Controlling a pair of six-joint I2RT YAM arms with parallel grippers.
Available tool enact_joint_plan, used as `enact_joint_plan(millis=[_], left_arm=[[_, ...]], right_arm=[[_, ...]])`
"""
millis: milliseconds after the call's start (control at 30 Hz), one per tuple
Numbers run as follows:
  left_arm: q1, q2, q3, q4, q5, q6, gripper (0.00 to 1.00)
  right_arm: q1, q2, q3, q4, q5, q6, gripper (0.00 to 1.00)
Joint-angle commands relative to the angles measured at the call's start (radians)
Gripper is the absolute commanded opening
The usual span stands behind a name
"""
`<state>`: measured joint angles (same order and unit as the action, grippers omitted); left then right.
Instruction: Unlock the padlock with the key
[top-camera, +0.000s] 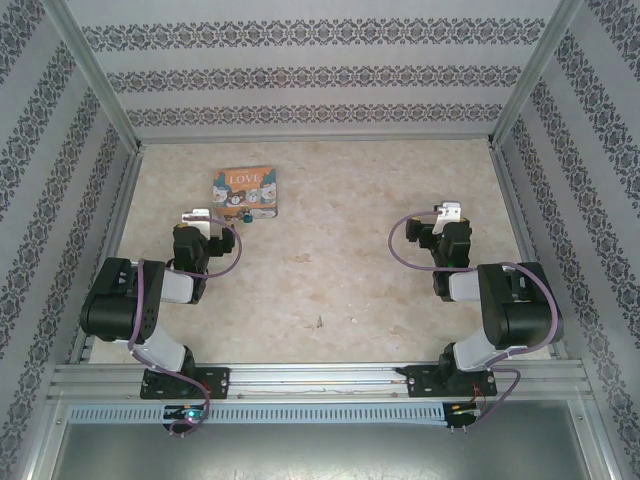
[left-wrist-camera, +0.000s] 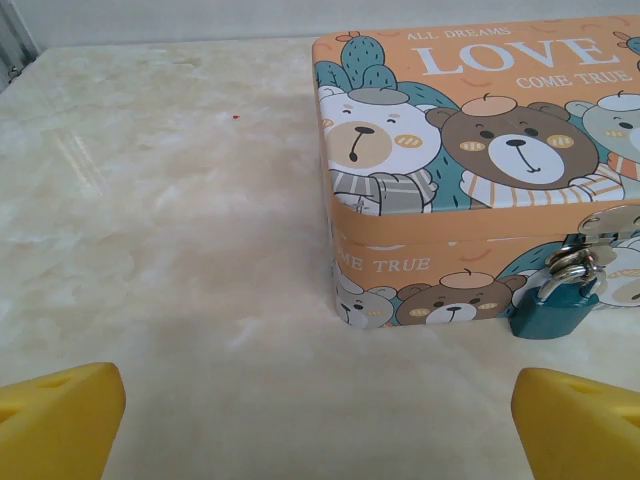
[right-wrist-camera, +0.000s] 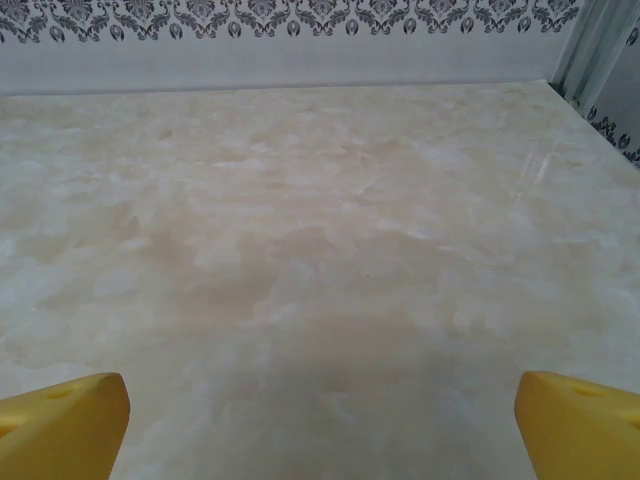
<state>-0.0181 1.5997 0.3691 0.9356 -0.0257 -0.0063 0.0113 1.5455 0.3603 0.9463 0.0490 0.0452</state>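
The small blue-teal padlock (left-wrist-camera: 553, 305) hangs by its silver shackle from the hasp on the front of the orange "LOVE" box (left-wrist-camera: 480, 130); from above, the padlock (top-camera: 246, 216) sits at the box's (top-camera: 245, 190) near edge. Silver rings bunch at the shackle, and I cannot make out a key. My left gripper (left-wrist-camera: 320, 445) is open just short of the box's near left corner, its yellow fingers (left-wrist-camera: 60, 420) wide apart with nothing between them. My right gripper (right-wrist-camera: 320, 440) is open over bare table on the right side (top-camera: 452, 211), far from the box.
The marble-patterned table (top-camera: 340, 260) is walled by patterned panels at the back and both sides. A metal rail (top-camera: 320, 378) runs along the near edge by the arm bases.
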Motion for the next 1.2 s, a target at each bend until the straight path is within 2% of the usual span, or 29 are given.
enact_joint_plan(millis=[0, 1167], left_arm=[[0.01, -0.004, 0.012, 0.029, 0.017, 0.014, 0.99], [0.012, -0.004, 0.015, 0.023, 0.001, 0.003, 0.99]], right_arm=[[0.008, -0.013, 0.011, 0.014, 0.018, -0.008, 0.98], [0.001, -0.013, 0.014, 0.008, 0.003, -0.002, 0.98]])
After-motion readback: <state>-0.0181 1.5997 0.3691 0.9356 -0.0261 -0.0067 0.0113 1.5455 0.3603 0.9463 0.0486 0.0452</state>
